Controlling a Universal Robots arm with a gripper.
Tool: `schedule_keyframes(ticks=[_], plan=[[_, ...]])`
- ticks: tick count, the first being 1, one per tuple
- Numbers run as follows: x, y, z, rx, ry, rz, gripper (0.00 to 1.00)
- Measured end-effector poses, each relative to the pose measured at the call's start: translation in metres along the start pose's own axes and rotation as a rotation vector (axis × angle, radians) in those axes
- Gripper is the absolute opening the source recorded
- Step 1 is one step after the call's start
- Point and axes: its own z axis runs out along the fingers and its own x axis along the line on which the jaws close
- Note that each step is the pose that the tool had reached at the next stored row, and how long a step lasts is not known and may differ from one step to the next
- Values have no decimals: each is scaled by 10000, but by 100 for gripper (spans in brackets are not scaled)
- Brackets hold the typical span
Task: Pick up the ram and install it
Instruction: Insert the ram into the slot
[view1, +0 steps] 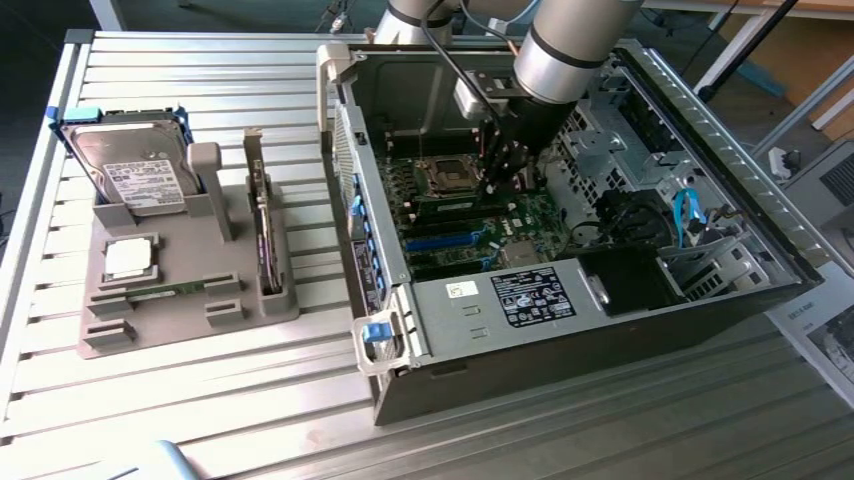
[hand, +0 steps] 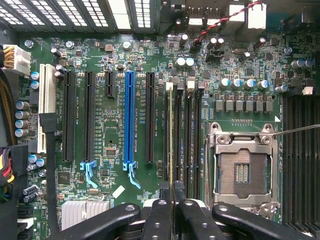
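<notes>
Inside the open case (view1: 461, 330), the fingers (hand: 159, 220) pinch the thin ram (hand: 170, 130) edge-on along the black slots (hand: 192, 135) just beside the empty socket (hand: 242, 167), with capacitors (hand: 243, 83) near the socket, a blue slot (hand: 130, 120) farther from it, and a second ram (view1: 170, 290) well apart, outside the case.

High exterior; wrist close over motherboard (hand: 117, 117)

Nothing can be read. The hard drive's white label (view1: 143, 183), the black label (view1: 531, 297) and small white sticker (view1: 462, 289) on the case's metal housing (view1: 447, 325), and the white lettering beside the motherboard's blue slot (hand: 130, 120) are all illegible.
</notes>
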Motion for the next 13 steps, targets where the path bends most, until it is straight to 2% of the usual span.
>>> schedule_keyframes(ticks=[13], plan=[[0, 0, 1, 5, -12, 210, 12]])
